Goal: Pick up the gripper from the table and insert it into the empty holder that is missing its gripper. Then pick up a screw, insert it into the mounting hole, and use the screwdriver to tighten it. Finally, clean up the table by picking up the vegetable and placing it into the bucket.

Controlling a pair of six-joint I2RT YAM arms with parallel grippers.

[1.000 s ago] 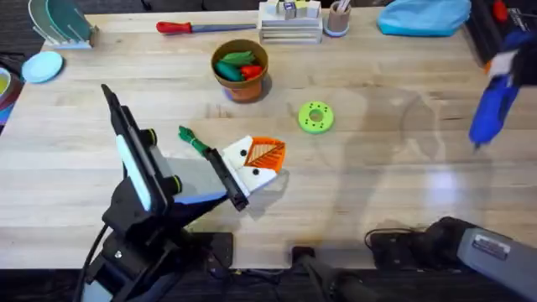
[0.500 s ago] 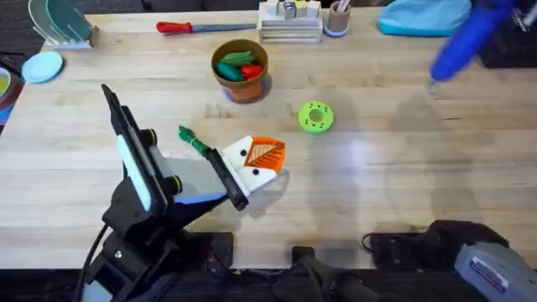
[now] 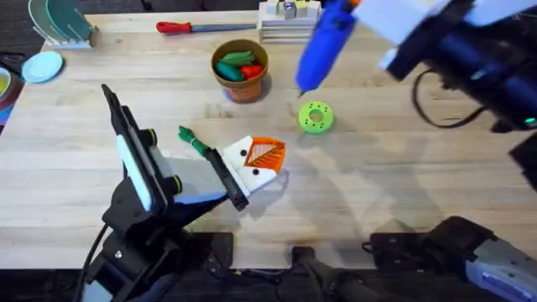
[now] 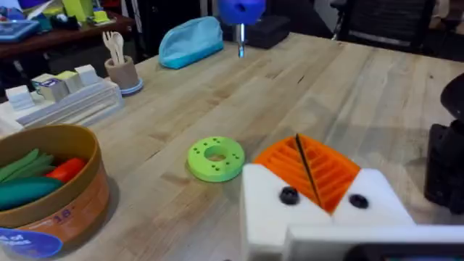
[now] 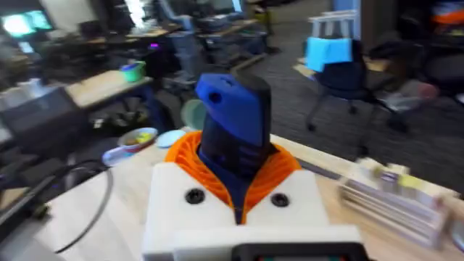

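Above the far middle of the table, the right gripper is clamped on the screwdriver, its orange ribbed pads pressed against both sides of the blue body. In the overhead view the tool hangs tilted, bit end down, over the wood between the bucket and the flat green disc; it touches neither.

Nearer the robot, the left gripper is held above the table. The left wrist view shows its two orange pads drawn together with a thin dark seam between them, and nothing seen held there. Two dark screw heads sit in its white base.

The vegetable lies on the table just beside the left gripper, stem end pointing away from it. The bucket stands well apart from it, already holding some green and red toy pieces. A slim red-handled file lies at the far edge, not part of this job.

Judging by the tool in the air, the step in hand is the tightening: the driver is being carried toward the mounting hole. Which hole is meant, and whether a screw already sits in it, cannot be made out. The next move calls for bringing the bit down upright and in line with the screw head. The vegetable is not yet in the bucket.
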